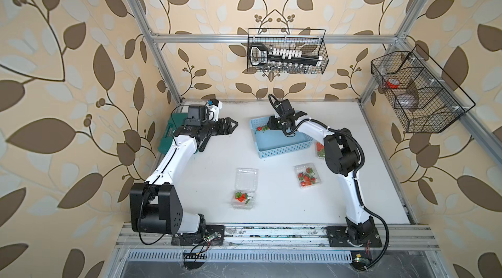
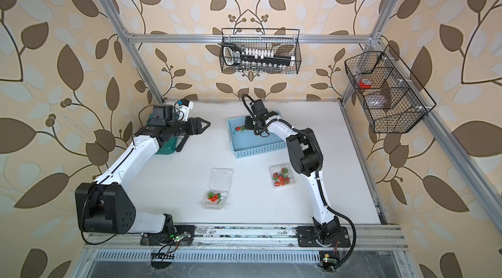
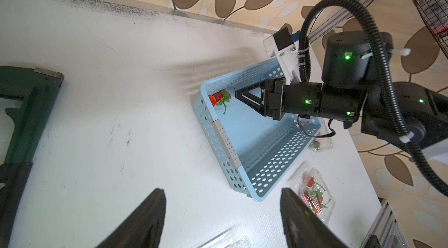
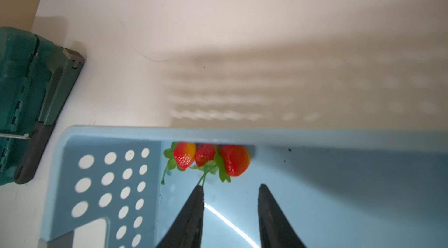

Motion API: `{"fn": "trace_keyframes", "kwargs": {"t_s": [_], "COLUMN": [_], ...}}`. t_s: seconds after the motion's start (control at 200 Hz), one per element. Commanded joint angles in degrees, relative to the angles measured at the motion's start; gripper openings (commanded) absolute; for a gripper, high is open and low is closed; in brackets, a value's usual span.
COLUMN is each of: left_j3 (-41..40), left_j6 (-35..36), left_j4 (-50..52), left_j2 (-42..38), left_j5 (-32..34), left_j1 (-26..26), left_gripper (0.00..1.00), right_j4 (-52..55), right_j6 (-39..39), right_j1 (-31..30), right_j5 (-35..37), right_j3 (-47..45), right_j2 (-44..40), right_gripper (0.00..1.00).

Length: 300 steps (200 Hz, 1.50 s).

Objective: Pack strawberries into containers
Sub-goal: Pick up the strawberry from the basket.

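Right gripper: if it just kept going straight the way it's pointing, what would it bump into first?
Most likely the strawberries lying just ahead of the open right gripper, pressed against the wall of the blue basket. Depth is hard to judge here.

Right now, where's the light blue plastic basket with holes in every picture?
In a top view: the light blue perforated plastic basket sits just right of centre.
In a top view: basket at centre.
Left wrist view: basket ahead of the left claw.
Right wrist view: right claw inside the basket.
Shared landmark: red strawberries in its corner.
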<state>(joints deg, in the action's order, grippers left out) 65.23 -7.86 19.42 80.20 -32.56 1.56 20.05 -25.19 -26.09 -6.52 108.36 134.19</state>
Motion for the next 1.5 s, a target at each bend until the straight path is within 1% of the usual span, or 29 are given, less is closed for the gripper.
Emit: {"fn": "trace_keyframes", "kwargs": {"t_s": [0.0, 0.355, 0.46, 0.535, 0.775, 0.825, 0.885, 0.975, 1.075, 1.23, 1.35, 1.495], "left_j3": [-0.3, -0.2, -0.2, -0.1, -0.1, -0.2, -0.2, -0.3, -0.3, -0.3, -0.2, -0.1], "left_j6": [0.6, 0.8, 0.8, 0.8, 0.7, 0.7, 0.7, 0.7, 0.7, 0.8, 0.8, 0.8], "left_j4": [-0.8, -0.6, -0.4, -0.5, -0.6, -0.6, -0.6, -0.7, -0.7, -0.6, -0.6, -0.6], "left_j2": [0.1, 0.7, 0.8, 0.8, 0.7, 0.7, 0.6, 0.4, 0.5, 0.6, 0.8, 0.8], "left_j5": [-0.5, -0.5, -0.4, -0.5, -0.8, -0.8, -0.8, -0.8, -0.8, -0.8, -0.8, -0.8], "left_j1": [0.4, 0.3, 0.3, 0.3, 0.3, 0.3, 0.4, 0.3, 0.3, 0.4, 0.3, 0.4], "left_gripper": [0.76, 0.76, 0.76, 0.76, 0.76, 0.76, 0.76, 0.76, 0.76, 0.76, 0.76, 0.76], "right_j4": [-0.3, -0.3, 0.6, 0.9, 0.9, 1.2, 1.6, 1.7, 2.1, 3.1, 3.3, 3.8], "right_j6": [-3.0, -3.2, -3.1, -2.9, -1.7, -1.6, -1.6, -1.5, -1.4, -0.7, -0.2, 0.2], "right_j1": [-0.2, -0.2, -0.1, -0.2, 0.4, 0.6, 0.8, 0.9, 0.8, 0.9, 0.9, 0.9], "right_j5": [-1.7, -0.8, -0.4, 0.0, 1.8, 2.0, 1.9, 1.8, 1.5, 2.2, 2.6, 2.6], "right_j3": [3.0, 5.9, 6.7, 6.5, 3.0, 3.1, 3.6, 4.4, 6.0, 8.2, 8.1, 8.2], "right_j2": [2.8, 7.2, 8.1, 8.1, 5.4, 5.4, 5.7, 6.1, 6.9, 8.6, 9.5, 10.2], "right_gripper": [0.37, 0.38, 0.36, 0.31, 0.24, 0.24, 0.27, 0.35, 0.38, 0.39, 0.38, 0.33]}}
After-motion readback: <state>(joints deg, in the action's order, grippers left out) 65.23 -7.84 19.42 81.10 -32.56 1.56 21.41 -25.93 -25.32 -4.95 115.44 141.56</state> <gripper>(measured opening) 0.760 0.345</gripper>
